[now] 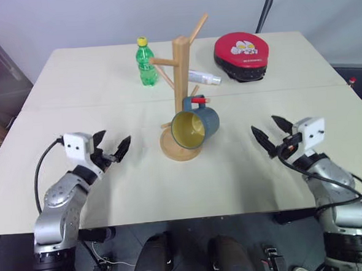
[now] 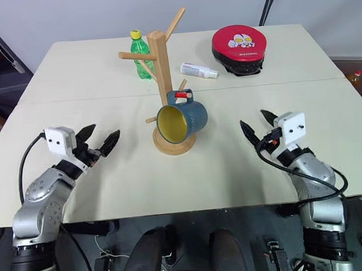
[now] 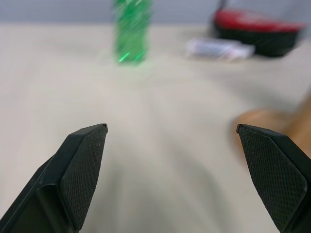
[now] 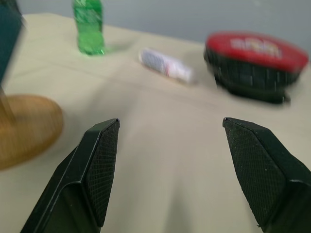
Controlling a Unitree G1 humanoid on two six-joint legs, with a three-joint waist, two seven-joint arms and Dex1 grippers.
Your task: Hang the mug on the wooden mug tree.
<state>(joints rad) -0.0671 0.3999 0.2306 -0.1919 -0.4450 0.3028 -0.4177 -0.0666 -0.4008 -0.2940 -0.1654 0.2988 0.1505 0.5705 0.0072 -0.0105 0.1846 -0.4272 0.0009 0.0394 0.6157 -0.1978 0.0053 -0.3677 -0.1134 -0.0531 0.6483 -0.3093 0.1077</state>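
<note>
The mug (image 1: 196, 126) hangs by its handle on the red-tipped peg of the mug tree (image 1: 181, 80), tilted, its yellow inside facing the camera and holding nothing. I think the hold is not deep; a knock to the table (image 1: 73, 74) or to the stand could slide it off. The left gripper (image 1: 113, 150) and the right gripper (image 1: 268, 135) are well apart from it, fingers wide open and empty. The green bottle (image 1: 145, 63) behind has its cap on; its content I cannot tell.

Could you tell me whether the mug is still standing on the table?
No, the mug hangs by its handle from the red-tipped peg of the wooden mug tree.
</note>
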